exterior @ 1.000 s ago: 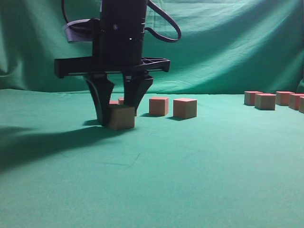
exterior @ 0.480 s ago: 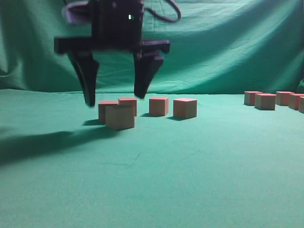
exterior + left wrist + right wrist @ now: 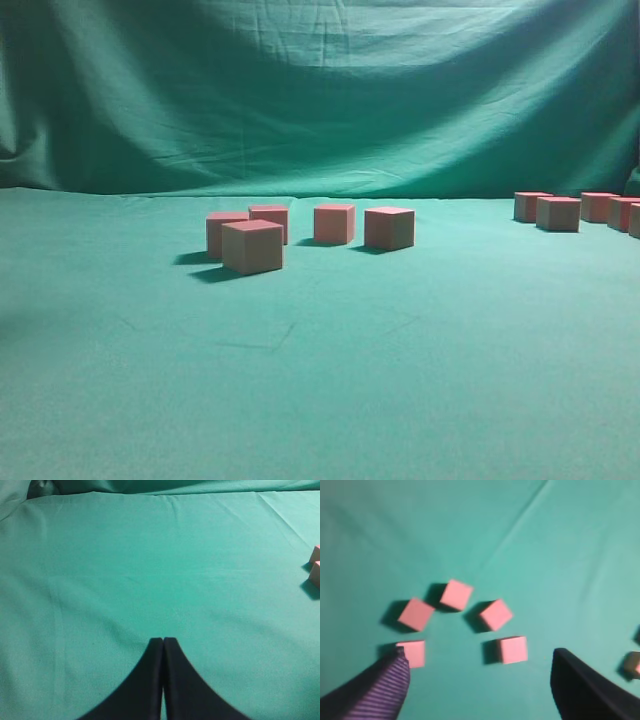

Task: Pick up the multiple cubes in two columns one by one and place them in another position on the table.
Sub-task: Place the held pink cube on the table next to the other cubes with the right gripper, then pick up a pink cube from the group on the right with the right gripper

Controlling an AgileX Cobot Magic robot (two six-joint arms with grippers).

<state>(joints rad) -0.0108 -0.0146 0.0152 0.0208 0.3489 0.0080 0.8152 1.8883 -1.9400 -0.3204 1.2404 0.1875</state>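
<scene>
Pink cubes [image 3: 252, 246] sit bunched on the table [image 3: 320, 380], more at far right [image 3: 558, 213]; right gripper [image 3: 480, 680] gapes empty overhead, left gripper [image 3: 163, 647] pinched empty, so descending fingers may knock neighbours.

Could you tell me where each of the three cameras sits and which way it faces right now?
Exterior view: low, near table height, facing the green backdrop across the table; five cubes mid-left, more far right; no arm visible.
Left wrist view: above bare cloth, looking down; left gripper shut.
Right wrist view: high, looking down at the cluster; right gripper open.
Exterior and right wrist views share that five-cube cluster.
</scene>
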